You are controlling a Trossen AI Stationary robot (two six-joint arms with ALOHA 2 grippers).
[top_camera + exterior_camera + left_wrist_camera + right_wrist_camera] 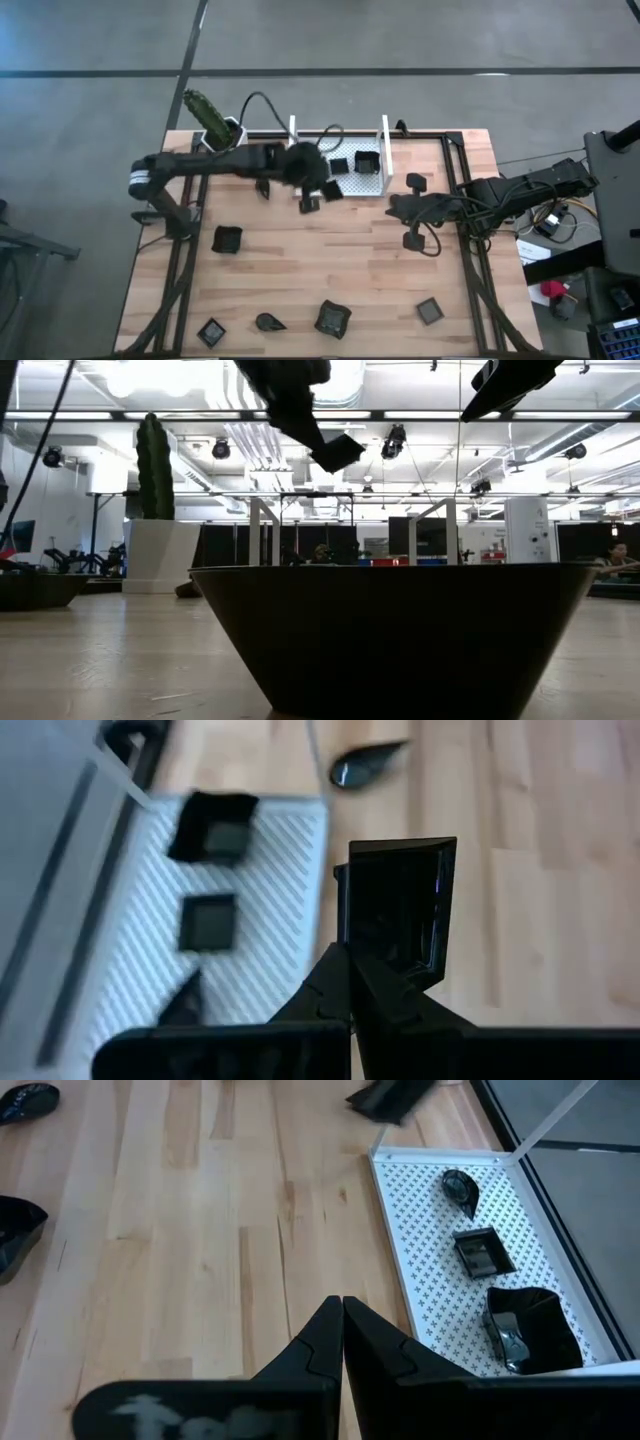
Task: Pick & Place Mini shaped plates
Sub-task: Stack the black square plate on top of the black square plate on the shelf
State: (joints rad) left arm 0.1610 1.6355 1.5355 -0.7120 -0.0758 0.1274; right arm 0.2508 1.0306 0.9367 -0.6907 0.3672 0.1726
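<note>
At upper centre, by the tray (385,150), the left gripper (352,982) clenches a square plate (395,905).
Carry it fully over the tray floor before releasing; right gripper (341,1342) waits clenched, empty.

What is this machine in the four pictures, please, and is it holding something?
It is a robot with two dark arms at a wooden table. One picture looks down from above, one looks level across the table, and two come from cameras on the wrists. The left gripper is shut on a small square plate, beside the white tray, which already has three plates in it. The right gripper is shut and empty over bare wood. More small plates lie along the table's near edge.
</note>
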